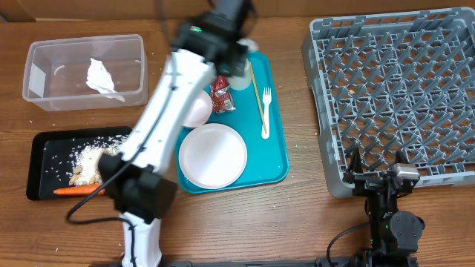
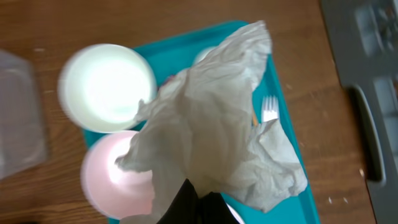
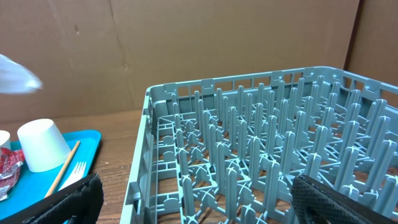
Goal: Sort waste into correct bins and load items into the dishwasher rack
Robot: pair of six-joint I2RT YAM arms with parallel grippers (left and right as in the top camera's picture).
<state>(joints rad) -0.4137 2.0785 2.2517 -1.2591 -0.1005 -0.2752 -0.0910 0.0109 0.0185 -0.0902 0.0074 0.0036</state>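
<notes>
My left gripper (image 2: 200,195) is shut on a crumpled white paper napkin (image 2: 217,118), which hangs above the teal tray (image 2: 292,143). Below it lie two small bowls (image 2: 107,87) (image 2: 115,174). From overhead the left arm (image 1: 178,96) reaches over the tray's far end and hides the napkin. On the tray lie a red wrapper (image 1: 221,95), a round plate (image 1: 213,156), a bowl (image 1: 198,108) and a cup (image 3: 43,146). My right gripper (image 1: 378,176) stands open at the near edge of the grey dishwasher rack (image 1: 401,96), with nothing between its fingers.
The clear tub (image 1: 44,93) at the far left holds another white napkin (image 1: 104,78). The black tray (image 1: 48,159) holds beige crumbs (image 1: 89,163) and an orange carrot (image 1: 78,190). A white fork (image 1: 266,111) and a wooden stick (image 1: 257,89) lie on the teal tray.
</notes>
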